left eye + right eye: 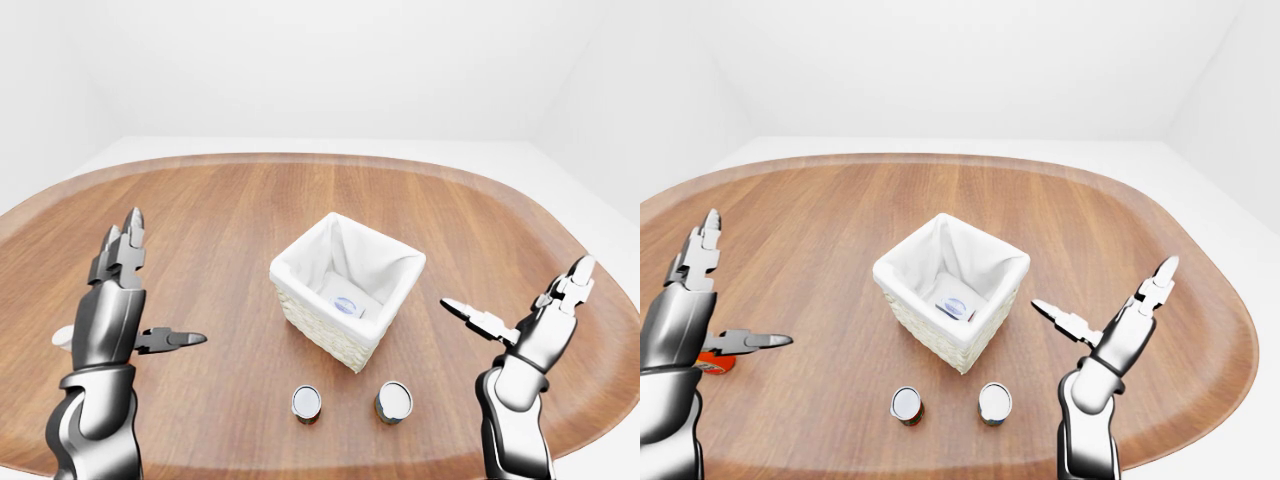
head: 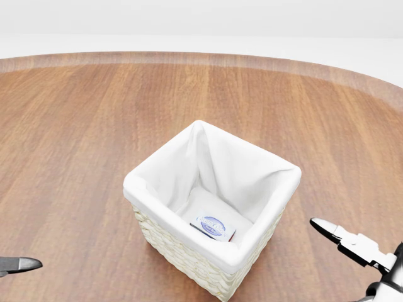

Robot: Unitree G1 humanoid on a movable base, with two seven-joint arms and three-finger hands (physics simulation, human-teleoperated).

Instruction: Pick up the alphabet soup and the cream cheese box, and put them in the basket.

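Note:
A wicker basket with a white cloth liner stands mid-table. The cream cheese box lies flat on its bottom. Below the basket in the left-eye view stand two upright cans with silver lids: a red-sided one and a dark-sided one. I cannot read either label, so I cannot tell which is the alphabet soup. My left hand hovers open at the left, fingers spread, far from the cans. My right hand is open to the right of the basket and holds nothing.
The oval wooden table has a raised rim, and white floor lies beyond it. An orange-red object sits partly hidden behind my left hand in the right-eye view. A white object peeks out beside that arm.

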